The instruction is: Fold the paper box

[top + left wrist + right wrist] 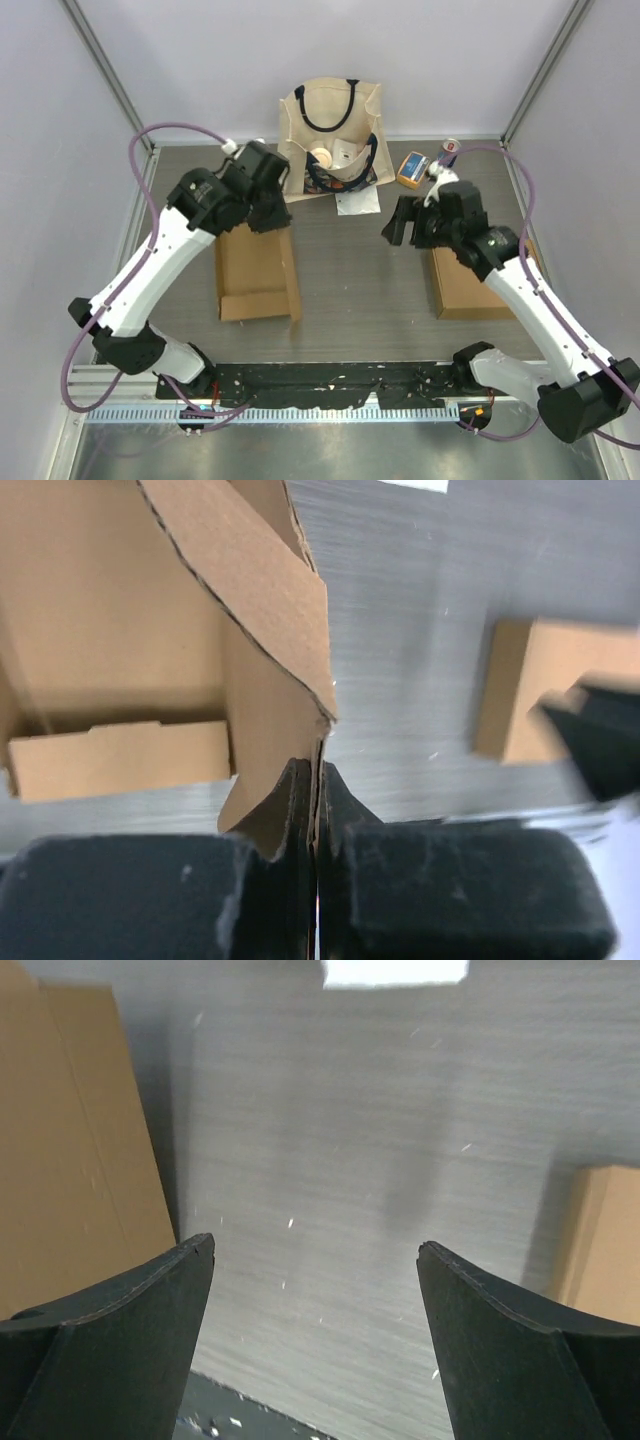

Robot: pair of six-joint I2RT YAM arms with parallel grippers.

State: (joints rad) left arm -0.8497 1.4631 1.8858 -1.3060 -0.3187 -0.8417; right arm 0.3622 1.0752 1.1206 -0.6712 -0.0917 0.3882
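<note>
Left wrist view shows the left jaws pressed together on the edge of a raised side flap of the paper box, which lies open on the left half of the counter, just in front of the left arm's wrist. The right jaws stand wide apart with nothing between them, hanging over bare counter between the box and a second cardboard piece that lies under the right arm. The step in hand looks like folding over the lid, with most of the forming already done. The next move probably calls for swinging the pinched flap about its crease until it closes the box, gently enough not to tear it, while the right jaws come across to steady the base against sliding
</note>
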